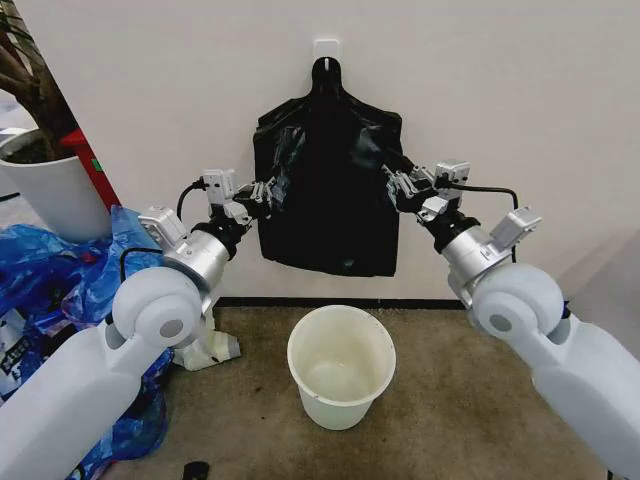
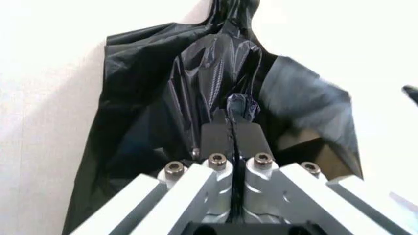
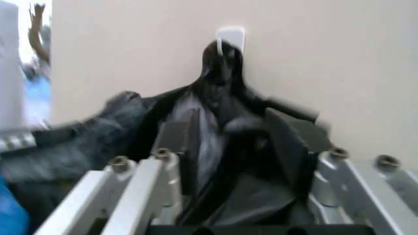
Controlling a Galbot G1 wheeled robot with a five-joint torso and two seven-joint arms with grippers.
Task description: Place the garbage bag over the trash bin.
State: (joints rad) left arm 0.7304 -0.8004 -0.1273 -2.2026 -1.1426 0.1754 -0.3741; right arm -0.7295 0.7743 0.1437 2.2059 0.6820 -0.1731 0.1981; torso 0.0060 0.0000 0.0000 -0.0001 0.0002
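**Both grippers at the hanging bag, bin waiting below**

Nearest, the trash bin (image 1: 341, 365) stands empty on the floor, below the wall. Above it, the left gripper (image 1: 263, 194) has its fingers pressed together on a fold of the garbage bag (image 1: 330, 190) at its left edge. The right gripper (image 1: 398, 182) sits at the right edge, fingers apart around the film (not yet pinched). Farthest, the bag's neck hangs from a white wall hook (image 1: 327, 48). Doing this well probably means securing both edges before lifting the neck clear. No readable writing anywhere.
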